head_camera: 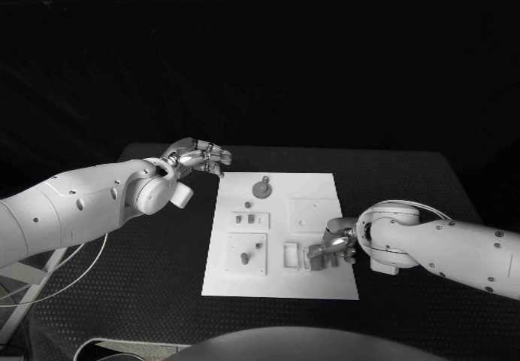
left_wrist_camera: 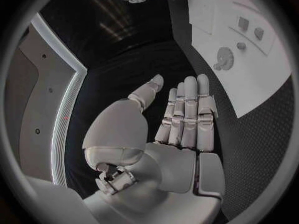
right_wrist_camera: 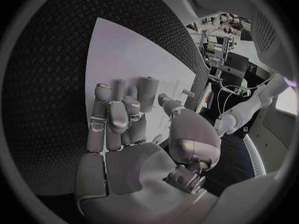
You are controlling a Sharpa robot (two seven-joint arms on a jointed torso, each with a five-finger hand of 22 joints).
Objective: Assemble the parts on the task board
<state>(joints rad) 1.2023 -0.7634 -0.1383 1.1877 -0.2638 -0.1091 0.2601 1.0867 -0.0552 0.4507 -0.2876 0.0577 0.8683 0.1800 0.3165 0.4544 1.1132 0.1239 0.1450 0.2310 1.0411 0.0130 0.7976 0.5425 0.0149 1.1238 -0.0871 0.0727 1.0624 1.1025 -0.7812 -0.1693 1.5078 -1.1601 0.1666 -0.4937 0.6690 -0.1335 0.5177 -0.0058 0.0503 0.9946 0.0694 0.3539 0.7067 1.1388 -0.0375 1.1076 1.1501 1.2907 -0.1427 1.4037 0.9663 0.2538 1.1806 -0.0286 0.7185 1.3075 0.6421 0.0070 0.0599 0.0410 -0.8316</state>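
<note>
On the black table (head_camera: pixel 130 256) lies the white board (head_camera: pixel 314 188), flat and matte. Right hand (head_camera: pixel 331 248) rests at its near right edge, fingers curled over a small part (head_camera: pixel 321 250) by the slots (whether it actually grips it, cannot tell). Left hand (head_camera: pixel 198 158) hovers off the far left corner, released, fingers straight, holding nothing. Judged step: grasping that part; next calls for fine alignment with its slot. A round gear-like piece (head_camera: pixel 261 186) sits on the far half; table surface is woven-textured.
</note>
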